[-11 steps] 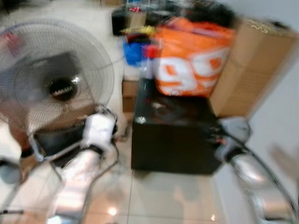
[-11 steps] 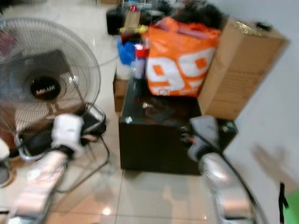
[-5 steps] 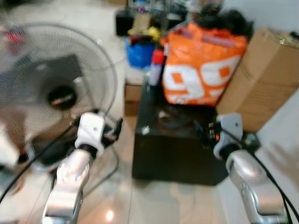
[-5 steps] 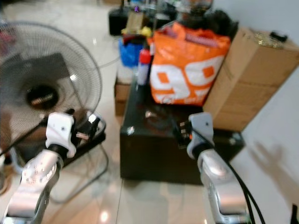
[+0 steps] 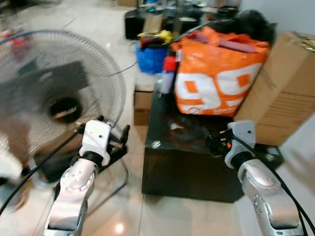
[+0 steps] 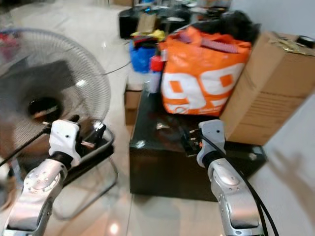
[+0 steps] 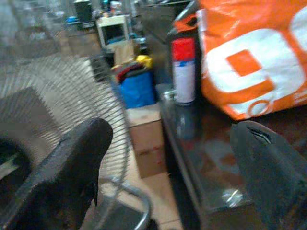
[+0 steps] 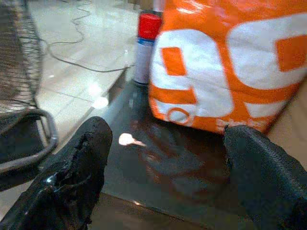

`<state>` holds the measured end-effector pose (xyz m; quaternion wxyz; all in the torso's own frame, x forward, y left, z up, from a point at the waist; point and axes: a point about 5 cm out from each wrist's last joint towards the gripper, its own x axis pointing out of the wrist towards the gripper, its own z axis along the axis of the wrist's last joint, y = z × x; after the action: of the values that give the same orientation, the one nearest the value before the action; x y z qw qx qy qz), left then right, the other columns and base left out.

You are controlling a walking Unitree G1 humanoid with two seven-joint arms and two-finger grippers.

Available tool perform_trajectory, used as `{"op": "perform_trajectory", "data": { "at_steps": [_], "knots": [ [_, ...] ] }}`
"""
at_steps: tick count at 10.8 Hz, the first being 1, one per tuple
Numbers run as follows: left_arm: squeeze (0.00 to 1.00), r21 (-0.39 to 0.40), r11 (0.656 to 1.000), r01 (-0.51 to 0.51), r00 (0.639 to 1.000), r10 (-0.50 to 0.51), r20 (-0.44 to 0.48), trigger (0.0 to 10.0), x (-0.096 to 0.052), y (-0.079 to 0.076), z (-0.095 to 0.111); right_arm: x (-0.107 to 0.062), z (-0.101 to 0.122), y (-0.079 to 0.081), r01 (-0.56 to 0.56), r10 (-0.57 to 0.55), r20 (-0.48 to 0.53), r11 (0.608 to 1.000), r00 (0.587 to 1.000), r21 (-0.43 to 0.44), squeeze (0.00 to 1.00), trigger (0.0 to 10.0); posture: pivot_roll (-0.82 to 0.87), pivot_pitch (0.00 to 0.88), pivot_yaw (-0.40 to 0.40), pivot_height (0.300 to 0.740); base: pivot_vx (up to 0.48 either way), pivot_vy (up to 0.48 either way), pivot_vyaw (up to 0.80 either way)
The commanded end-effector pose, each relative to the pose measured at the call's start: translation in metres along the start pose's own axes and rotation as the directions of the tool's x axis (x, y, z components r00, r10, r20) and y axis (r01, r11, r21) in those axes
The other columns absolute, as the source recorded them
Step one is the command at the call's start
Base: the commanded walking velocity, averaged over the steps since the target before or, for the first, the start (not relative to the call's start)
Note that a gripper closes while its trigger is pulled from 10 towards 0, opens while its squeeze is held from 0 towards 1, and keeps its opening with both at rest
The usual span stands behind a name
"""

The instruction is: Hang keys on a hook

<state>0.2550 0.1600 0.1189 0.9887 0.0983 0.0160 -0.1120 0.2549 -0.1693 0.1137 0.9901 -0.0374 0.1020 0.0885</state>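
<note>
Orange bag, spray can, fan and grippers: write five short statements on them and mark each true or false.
1. The orange bag sits on the black cabinet. True.
2. The spray can has a green cap. False: its cap is red.
3. The fan stands on the robot's right. False: it stands on its left, beside the cabinet.
4. The right gripper is open and holds nothing. True.
5. The left gripper is shut on keys. False: its fingers are apart, with nothing between them.
</note>
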Motion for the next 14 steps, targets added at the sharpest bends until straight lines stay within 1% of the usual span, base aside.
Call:
{"op": "perform_trajectory", "data": {
  "at_steps": [1, 2, 3, 8, 10, 11, 14],
  "knots": [
    [0.0, -0.007, 1.0, 0.029, 1.0, -0.029, 0.013, 10.0, 0.0018, -0.007, 0.0038, -0.0015, 0.0016, -0.0056, 0.013, -0.013, -0.001, 1.0, 1.0, 0.0, 0.0, 10.0, 0.0, 0.0, -0.064, 0.74, 0.296, 0.0, -0.8],
    [0.0, -0.007, 0.999, 0.032, 0.999, -0.032, 0.013, 10.0, 0.0018, -0.0073, 0.0039, -0.002, 0.0009, -0.0055, 0.014, -0.014, -0.003, 1.0, 1.0, -0.013, 0.0, 10.0, 0.0, 0.0, -0.063, 0.74, 0.292, 0.0, -0.8],
    [0.0, -0.008, 0.999, 0.034, 0.999, -0.034, 0.013, 10.0, 0.0019, -0.0072, 0.0039, -0.002, 0.0, -0.0072, 0.03, -0.03, -0.005, 0.999, 1.0, -0.035, 0.0, 10.0, 0.0, 0.0, -0.063, 0.74, 0.296, 0.0, 0.0],
    [0.0, -0.014, 0.999, 0.045, 0.999, -0.045, 0.013, 10.0, 0.0043, -0.0078, 0.0046, -0.0009, -0.0018, -0.008, 0.029, -0.029, -0.014, 0.999, 0.999, -0.027, 0.0, 10.0, 0.0, 0.0, -0.059, 0.74, 0.297, 0.0, 0.0],
    [0.0, -0.015, 0.999, 0.045, 0.999, -0.045, 0.014, 10.0, 0.0043, -0.0069, 0.0048, 0.0003, -0.0037, -0.0071, 0.026, -0.026, -0.03, 0.999, 0.999, -0.029, 0.0, 10.0, 0.0, 0.0, -0.06, 0.74, 0.309, 0.0, -0.64],
    [0.0, -0.017, 0.999, 0.046, 0.999, -0.045, 0.013, 10.0, 0.0037, -0.0072, 0.0045, 0.0002, -0.0041, -0.0081, 0.031, -0.032, -0.03, 0.999, 0.999, -0.044, 0.0, 10.0, 0.0, 0.0, -0.063, 0.74, 0.319, 0.0, -0.51],
    [0.0, -0.019, 0.999, 0.044, 0.999, -0.043, 0.012, 10.0, 0.0033, -0.008, 0.0038, 0.0005, -0.0035, -0.0097, 0.033, -0.035, -0.027, 0.998, 0.999, -0.061, 0.0, 10.0, 0.0, 0.0, -0.066, 0.74, 0.311, 0.0, 0.0]
  ]
}}
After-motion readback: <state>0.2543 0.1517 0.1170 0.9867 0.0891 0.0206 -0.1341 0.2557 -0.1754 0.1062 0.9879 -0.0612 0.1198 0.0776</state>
